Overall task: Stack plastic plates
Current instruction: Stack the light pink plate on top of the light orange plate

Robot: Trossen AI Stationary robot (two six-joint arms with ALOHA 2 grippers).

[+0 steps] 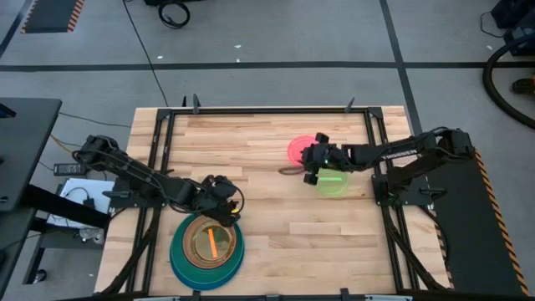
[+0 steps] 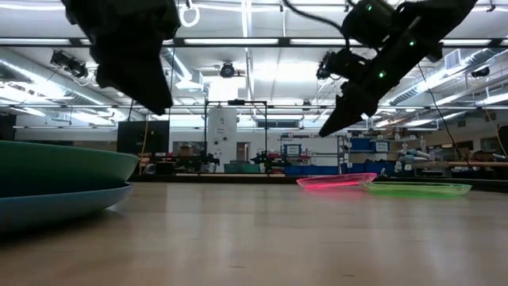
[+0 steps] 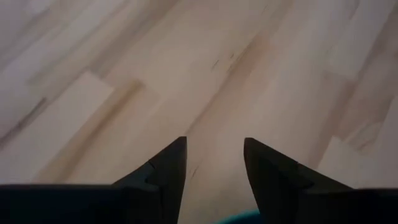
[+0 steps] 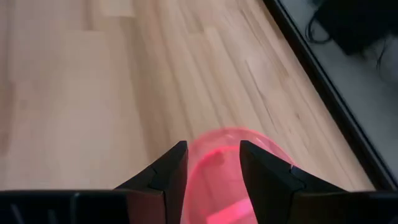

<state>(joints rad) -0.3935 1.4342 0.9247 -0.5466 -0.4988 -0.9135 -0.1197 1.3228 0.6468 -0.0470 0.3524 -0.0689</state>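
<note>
A stack of plastic plates stands near the table's front left. A big blue plate (image 1: 179, 266) lies at the bottom, a teal one (image 2: 63, 165) on it, then a brown one (image 1: 195, 231) with a small orange plate (image 1: 213, 244) on top. A translucent pink plate (image 4: 227, 158) and a green plate (image 1: 334, 184) lie flat on the table at the right. My left gripper (image 3: 214, 149) hangs open over the stack's far rim. My right gripper (image 4: 213, 152) hangs open above the pink plate, clear of it.
The bare wooden tabletop (image 1: 267, 209) lies between the stack and the two small plates. A black frame (image 1: 159, 150) runs along the table's left, far and right edges. A dark curved loop of my right gripper's own cable shows just left of it.
</note>
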